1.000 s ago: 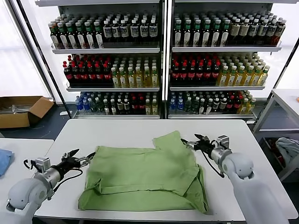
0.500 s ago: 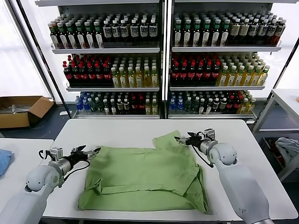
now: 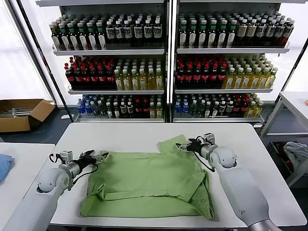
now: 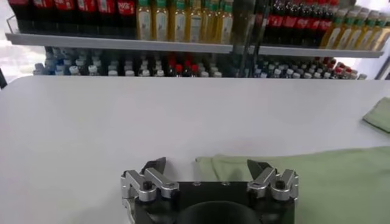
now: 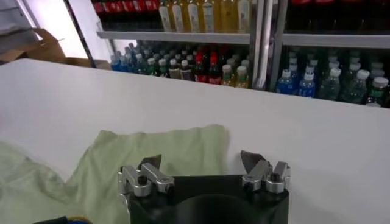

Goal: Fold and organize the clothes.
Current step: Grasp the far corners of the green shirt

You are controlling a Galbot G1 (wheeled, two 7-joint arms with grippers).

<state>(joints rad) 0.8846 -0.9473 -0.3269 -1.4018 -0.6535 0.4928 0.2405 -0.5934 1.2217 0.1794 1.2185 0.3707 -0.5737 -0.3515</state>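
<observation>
Tall white shelving [image 3: 166, 50] packed with rows of bottled drinks filled the back of the room, and before it stood a white rectangular table [image 3: 120, 134]. On the table lay the light green short-sleeved cotton shirt [image 3: 149, 180], spread mostly flat across the middle, with one sleeve pointing toward one o'clock and its hem near the front edge at six o'clock.

The head view showed both arms at once. The left gripper [image 3: 98, 157] sat at the shirt's nine o'clock edge, low over the table, and the right gripper [image 3: 184, 147] sat at the tip of the sleeve at one o'clock. That view also took in a brown cardboard box [image 3: 21, 113] on the floor at ten o'clock and a blue cloth [image 3: 4, 166] on a side table at nine o'clock, the latter of which appeared in neither wrist view.

The left wrist view gave what the head view could not: the left gripper [image 4: 208, 165] had its fingers spread wide, one over the bare table and one over the shirt's edge [image 4: 304, 176], gripping nothing. The right wrist view showed the right gripper [image 5: 201, 159] with fingers likewise apart, straddling the sleeve's far corner [image 5: 177, 146], with no cloth pinched between them.
</observation>
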